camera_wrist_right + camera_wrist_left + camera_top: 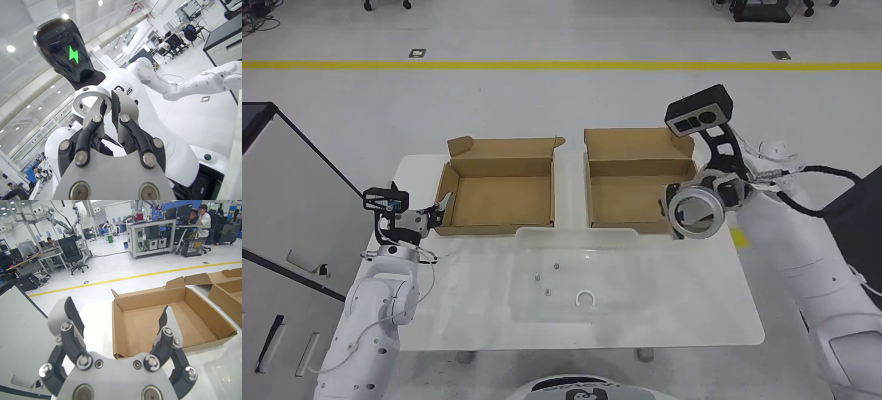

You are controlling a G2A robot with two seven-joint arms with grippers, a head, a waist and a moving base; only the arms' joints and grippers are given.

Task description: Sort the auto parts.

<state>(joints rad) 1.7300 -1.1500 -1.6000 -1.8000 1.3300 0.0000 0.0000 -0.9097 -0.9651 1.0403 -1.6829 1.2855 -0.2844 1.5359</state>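
Taking the clear tray (525, 300) on the white table (742, 300) as the middle of a dial, with twelve pointing away from the robot, an open cardboard box (500, 200) lies at about eleven and a second open box (627, 190) at about one. Both touch the tray's far rim.

The right gripper (109, 106) is up in the air at about two o'clock. It is clamped on the rim of a large metal ring (98, 91), with one finger through the hole and the other pad (115, 102) pressed on the outside. From above, the ring (708, 225) hangs over the near right corner of the one o'clock box and hides that corner.

The left gripper (117, 304) sits at about ten o'clock, just beside the outer wall of the eleven o'clock box (151, 321). Its fingers are spread wide apart with nothing between them. In the left wrist view the second box (226, 294) is cut off at the edge.

Inside the tray lie a small pale ring (585, 298) near the front wall and a few tiny dark parts (548, 291) toward its left half. They are too small to say what they are.
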